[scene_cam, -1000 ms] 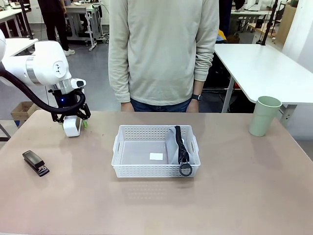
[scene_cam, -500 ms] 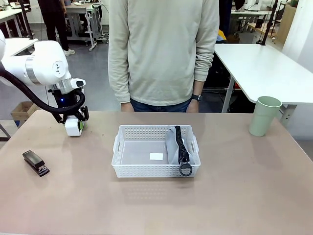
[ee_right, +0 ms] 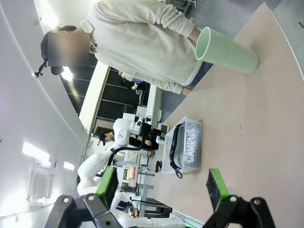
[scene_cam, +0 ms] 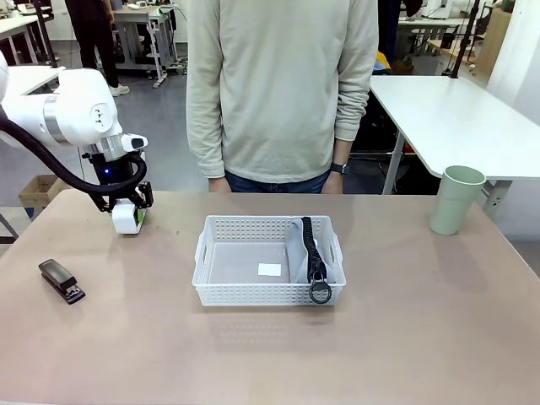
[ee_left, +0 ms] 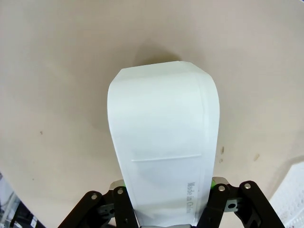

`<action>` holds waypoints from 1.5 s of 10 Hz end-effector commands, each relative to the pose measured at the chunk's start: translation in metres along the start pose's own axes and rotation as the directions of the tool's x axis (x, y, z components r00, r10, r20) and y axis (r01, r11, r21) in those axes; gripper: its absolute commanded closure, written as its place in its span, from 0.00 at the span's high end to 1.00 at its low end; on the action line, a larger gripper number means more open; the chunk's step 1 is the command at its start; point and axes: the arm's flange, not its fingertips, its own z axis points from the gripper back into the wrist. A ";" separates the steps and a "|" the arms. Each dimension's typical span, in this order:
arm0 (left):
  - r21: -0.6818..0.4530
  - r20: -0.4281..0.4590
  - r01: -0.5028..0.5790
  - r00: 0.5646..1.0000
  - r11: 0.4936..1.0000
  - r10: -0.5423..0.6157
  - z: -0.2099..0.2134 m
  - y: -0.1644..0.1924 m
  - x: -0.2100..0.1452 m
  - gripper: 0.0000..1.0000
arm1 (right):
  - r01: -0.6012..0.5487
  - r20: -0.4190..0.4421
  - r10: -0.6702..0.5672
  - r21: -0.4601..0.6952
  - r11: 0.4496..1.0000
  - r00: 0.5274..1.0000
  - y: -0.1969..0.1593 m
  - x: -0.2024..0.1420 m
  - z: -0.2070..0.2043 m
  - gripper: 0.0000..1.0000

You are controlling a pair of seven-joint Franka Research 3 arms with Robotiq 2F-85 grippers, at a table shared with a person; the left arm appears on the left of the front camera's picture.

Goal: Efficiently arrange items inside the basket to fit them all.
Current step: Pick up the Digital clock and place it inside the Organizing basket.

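The left pincer [scene_cam: 127, 211] stands over the white rectangular box [ee_left: 161, 133] at the far left of the matt beige worktop [scene_cam: 405, 329], with one finger on each side of it. Whether the green pads [ee_left: 214, 180] press the box or merely flank it I cannot tell. The box is upright, smooth and plain, with faint grey "Made in China" print near its gripped end.

Nearer the robot on the same side, the small black stapler [scene_cam: 61, 281] lies flat, well apart from the box. The shallow white plastic basket [scene_cam: 253, 291] sits mid-worktop, a stretch of bare surface between it and the box. Its walls are perforated and its ends have cut-out handles. The grey pouch [scene_cam: 297, 253] stands on edge along the basket's right end, its black strap [scene_cam: 310, 240] draped over it and its ring hanging at the near wall. The rest of the basket floor holds a small white label [scene_cam: 269, 270].

The pale green plastic cup [scene_cam: 456, 200], tall and tapered, stands upright at the far right, well apart from the basket. A person [scene_cam: 283, 93] in a pale sweater stands at the far edge, behind the basket.

The right pincer [ee_right: 161, 187] is held spread, nothing between its fingers
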 end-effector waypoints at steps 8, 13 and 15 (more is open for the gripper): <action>-0.145 0.288 0.354 0.909 0.924 -0.302 0.122 0.073 -0.260 0.00 | -0.028 0.013 0.028 0.019 0.999 1.000 0.001 0.001 0.000 1.00; -0.113 0.132 0.370 0.925 0.922 -0.355 0.137 0.060 -0.227 0.00 | -0.028 0.013 0.028 0.019 0.999 1.000 0.001 0.001 0.000 1.00; -0.077 0.138 0.308 0.945 0.948 -0.296 0.129 0.001 -0.237 0.53 | -0.028 0.013 0.028 0.019 0.999 1.000 0.001 0.001 0.000 1.00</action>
